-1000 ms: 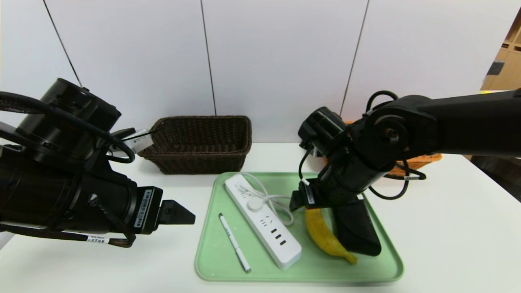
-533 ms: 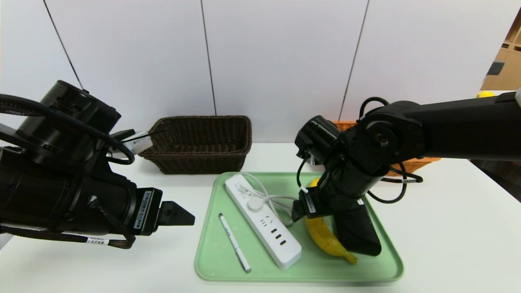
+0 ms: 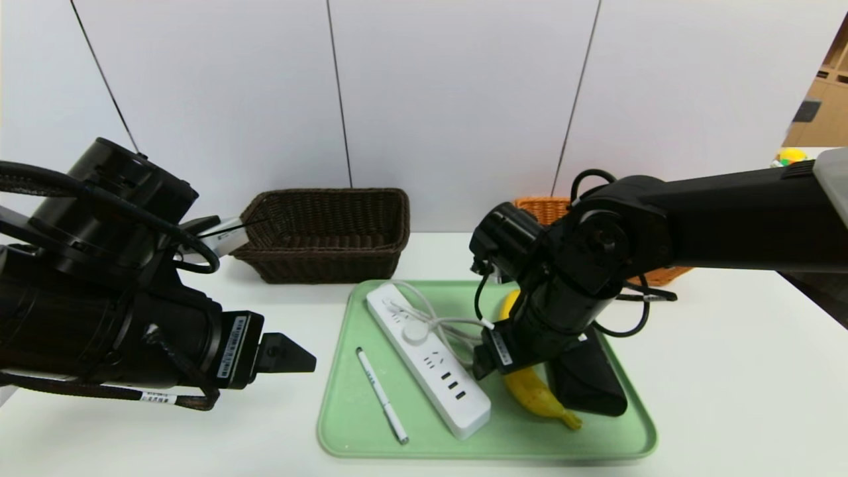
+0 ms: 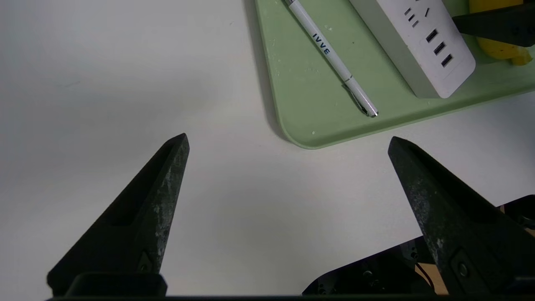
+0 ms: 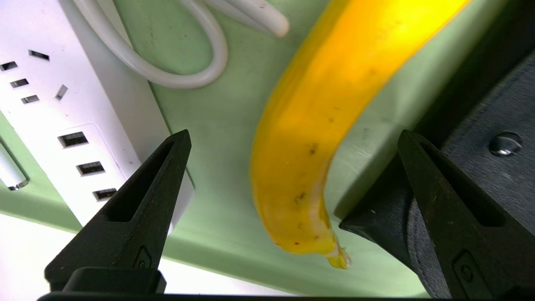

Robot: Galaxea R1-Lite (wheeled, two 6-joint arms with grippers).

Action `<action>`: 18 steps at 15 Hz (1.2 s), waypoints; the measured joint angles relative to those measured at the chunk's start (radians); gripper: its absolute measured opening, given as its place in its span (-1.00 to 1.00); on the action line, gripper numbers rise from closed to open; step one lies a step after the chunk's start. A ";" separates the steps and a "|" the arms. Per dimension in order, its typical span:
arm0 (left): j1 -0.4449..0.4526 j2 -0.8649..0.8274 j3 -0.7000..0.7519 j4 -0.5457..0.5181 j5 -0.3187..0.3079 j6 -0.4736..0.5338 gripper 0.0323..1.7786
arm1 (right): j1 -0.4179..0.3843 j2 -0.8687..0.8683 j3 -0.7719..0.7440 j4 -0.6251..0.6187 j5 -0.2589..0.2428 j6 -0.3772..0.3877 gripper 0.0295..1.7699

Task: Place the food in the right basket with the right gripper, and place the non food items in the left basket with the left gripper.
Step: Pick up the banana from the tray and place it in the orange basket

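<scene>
A yellow banana [image 3: 533,394] lies on the green tray [image 3: 344,424], between a white power strip [image 3: 430,361] and a black case [image 3: 586,381]. A white pen [image 3: 382,395] lies on the tray's left side. My right gripper [image 5: 292,136] is open, low over the banana [image 5: 305,138]. One finger is by the power strip [image 5: 83,125], the other over the black case [image 5: 480,125]. My left gripper [image 4: 288,140] stands open and empty above the bare table, left of the tray. The dark brown left basket [image 3: 324,232] and the orange right basket [image 3: 543,209] stand at the back.
The power strip's white cable [image 3: 440,324] is looped on the tray beside the banana's far end. The right arm hides most of the orange basket. A white wall closes off the table's far edge. Bare white table [image 3: 729,371] lies on both sides of the tray.
The right arm has come down and towards the front of the tray, over the banana, uncovering more of the orange basket. The left arm has barely shifted.
</scene>
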 joint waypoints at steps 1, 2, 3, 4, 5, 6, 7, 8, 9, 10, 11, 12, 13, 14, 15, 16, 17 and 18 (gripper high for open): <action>0.000 0.000 0.001 0.000 0.000 -0.001 0.90 | 0.001 0.006 0.000 0.000 -0.001 0.000 0.93; 0.000 0.000 0.002 0.000 0.000 -0.002 0.90 | 0.002 0.011 0.000 0.000 -0.007 0.000 0.93; 0.000 0.000 0.002 0.000 0.000 -0.001 0.90 | 0.002 0.016 0.000 0.000 -0.018 -0.001 0.93; 0.000 0.000 0.003 0.000 0.000 -0.001 0.90 | 0.002 0.020 0.000 -0.001 -0.024 -0.001 0.93; 0.000 0.000 0.003 0.000 0.000 -0.002 0.90 | 0.003 0.023 0.000 -0.001 -0.026 -0.001 0.93; 0.000 0.000 0.003 0.000 0.000 -0.002 0.90 | 0.003 0.026 0.001 0.000 -0.026 -0.001 0.87; 0.000 0.000 0.003 0.000 0.000 -0.001 0.90 | 0.003 0.028 0.003 -0.001 -0.027 -0.001 0.66; 0.000 0.000 0.003 0.000 0.000 0.001 0.90 | 0.003 0.029 0.005 -0.002 -0.026 0.000 0.48; 0.000 0.000 0.003 0.000 -0.001 0.001 0.90 | 0.004 0.030 0.006 -0.002 -0.026 0.000 0.30; 0.000 0.000 0.003 0.000 0.000 0.001 0.90 | 0.007 0.029 0.007 -0.002 -0.026 0.000 0.15; 0.000 0.000 0.003 0.000 -0.001 0.001 0.90 | 0.009 0.029 0.008 -0.001 -0.026 0.000 0.02; 0.000 0.000 0.003 0.000 0.000 0.001 0.90 | 0.010 0.026 0.008 -0.001 -0.025 0.000 -0.09; 0.000 0.000 0.003 0.000 -0.001 0.000 0.90 | 0.011 0.024 0.008 0.000 -0.025 0.001 -0.22; 0.000 0.000 0.003 0.000 -0.001 0.000 0.90 | 0.011 0.022 0.007 -0.002 -0.024 0.002 -0.45; 0.000 -0.001 0.003 0.000 0.000 -0.001 0.90 | 0.011 0.016 0.006 -0.001 -0.022 0.006 -0.45; 0.000 -0.004 0.003 0.000 0.000 -0.002 0.90 | 0.011 0.007 0.006 -0.001 -0.020 0.010 -0.45; 0.000 -0.009 0.003 0.000 0.000 -0.002 0.90 | 0.012 -0.001 0.006 -0.001 -0.020 0.012 -0.45; 0.000 -0.014 0.003 0.001 -0.001 0.000 0.90 | 0.012 -0.015 0.007 0.000 -0.021 0.015 -0.45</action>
